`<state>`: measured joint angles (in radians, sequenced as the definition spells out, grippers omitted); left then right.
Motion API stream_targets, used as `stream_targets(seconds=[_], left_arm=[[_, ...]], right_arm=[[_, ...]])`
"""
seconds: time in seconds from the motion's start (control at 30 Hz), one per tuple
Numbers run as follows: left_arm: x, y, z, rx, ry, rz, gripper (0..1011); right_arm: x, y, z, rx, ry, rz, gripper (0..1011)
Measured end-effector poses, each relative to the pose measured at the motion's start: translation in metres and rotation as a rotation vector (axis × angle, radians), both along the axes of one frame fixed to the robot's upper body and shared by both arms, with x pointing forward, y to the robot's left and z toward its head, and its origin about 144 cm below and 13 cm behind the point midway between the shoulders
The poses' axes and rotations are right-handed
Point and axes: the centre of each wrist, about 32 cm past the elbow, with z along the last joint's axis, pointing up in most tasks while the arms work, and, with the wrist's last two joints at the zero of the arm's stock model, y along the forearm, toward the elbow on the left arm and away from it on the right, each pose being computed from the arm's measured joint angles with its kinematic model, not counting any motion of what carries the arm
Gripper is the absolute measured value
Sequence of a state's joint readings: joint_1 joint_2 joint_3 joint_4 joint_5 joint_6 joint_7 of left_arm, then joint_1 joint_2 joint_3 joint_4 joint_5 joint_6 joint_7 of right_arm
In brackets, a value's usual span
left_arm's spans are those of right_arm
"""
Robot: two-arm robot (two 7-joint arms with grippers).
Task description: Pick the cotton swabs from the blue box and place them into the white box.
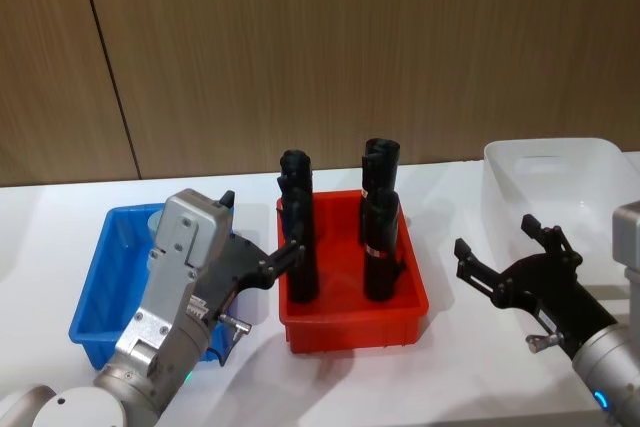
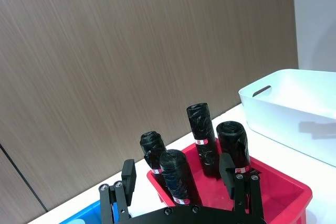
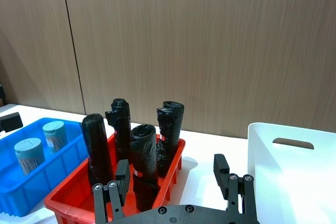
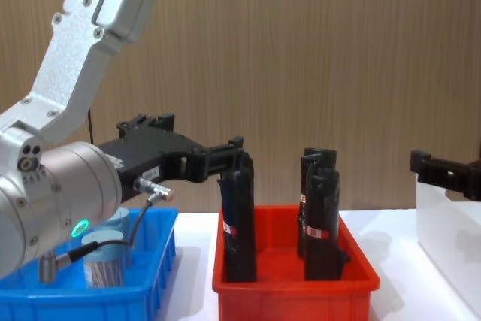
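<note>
Two cotton swabs jars (image 3: 26, 154) (image 3: 54, 134) with pale blue lids stand in the blue box (image 3: 16, 192) at the table's left. The chest view shows the jars (image 4: 101, 261) behind my left arm, inside the blue box (image 4: 90, 302). My left gripper (image 1: 262, 227) hangs open and empty above the blue box's (image 1: 100, 277) right side, fingers toward the red bin. The white box (image 1: 560, 177) stands at the far right. My right gripper (image 1: 497, 239) is open and empty, just left of the white box and in front of it.
A red bin (image 1: 350, 322) sits between the two boxes and holds several tall black rolls (image 1: 380, 247) with red-white labels. A wood-panelled wall closes the back of the white table.
</note>
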<state>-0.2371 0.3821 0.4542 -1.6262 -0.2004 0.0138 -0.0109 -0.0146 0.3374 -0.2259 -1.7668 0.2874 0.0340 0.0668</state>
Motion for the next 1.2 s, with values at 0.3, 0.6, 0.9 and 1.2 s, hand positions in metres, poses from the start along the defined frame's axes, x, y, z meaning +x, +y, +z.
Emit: stream_targets(seconds=[0.3, 0.6, 0.9, 1.2], left_arm=[[0.0, 0.0, 0.0, 0.0, 0.0, 0.0, 1004], [0.0, 0.0, 0.0, 0.0, 0.0, 0.0, 1004], [0.0, 0.0, 0.0, 0.0, 0.0, 0.0, 1004], [0.0, 0.0, 0.0001, 0.0, 0.0, 0.0, 1004]], right_arm=[[0.0, 0.0, 0.0, 0.0, 0.0, 0.0, 1002], [0.0, 0.0, 0.0, 0.0, 0.0, 0.0, 1002], [0.0, 0.0, 0.0, 0.0, 0.0, 0.0, 1001], [0.0, 0.0, 0.0, 0.0, 0.0, 0.0, 1002]])
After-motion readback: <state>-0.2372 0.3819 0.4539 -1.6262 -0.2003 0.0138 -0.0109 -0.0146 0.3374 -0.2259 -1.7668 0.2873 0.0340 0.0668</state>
